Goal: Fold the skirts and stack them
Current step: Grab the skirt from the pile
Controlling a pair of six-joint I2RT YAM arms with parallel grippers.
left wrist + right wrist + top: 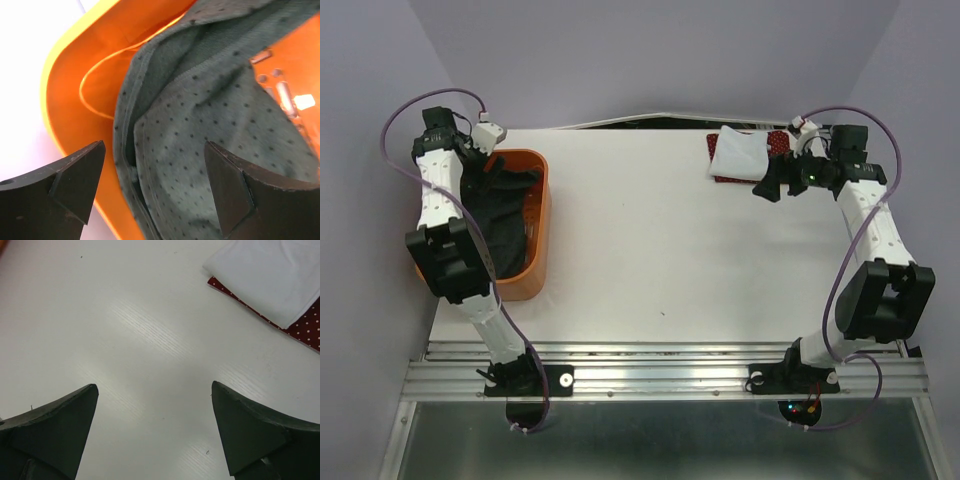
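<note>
A: Three skirts, I count. Where does each one lie?

B: The dark grey skirt point(200, 125), finely dotted, lies crumpled inside the orange basket point(542, 205). Its stitched hem folds over itself, and the cloth climbs up the basket wall. The white skirt point(738, 152) lies folded flat on top of the red skirt point(305, 325) with small white dots. The red one shows only as a border beside the white one.

A: How are the edges and the room for moving?

B: The basket stands right at the left edge of the table point(650, 250). The folded stack sits at the far right corner, close to the far edge. Basket and stack are well apart, with flat white surface between them. Pale walls close the left, far and right sides.

A: And the grippers?

B: The left gripper point(155, 145) hangs over the basket with its fingers spread wide. The grey cloth is below them and nothing is between them. The right gripper point(154, 385) is also spread wide, over bare table just beside the near side of the stack, and it holds nothing
</note>
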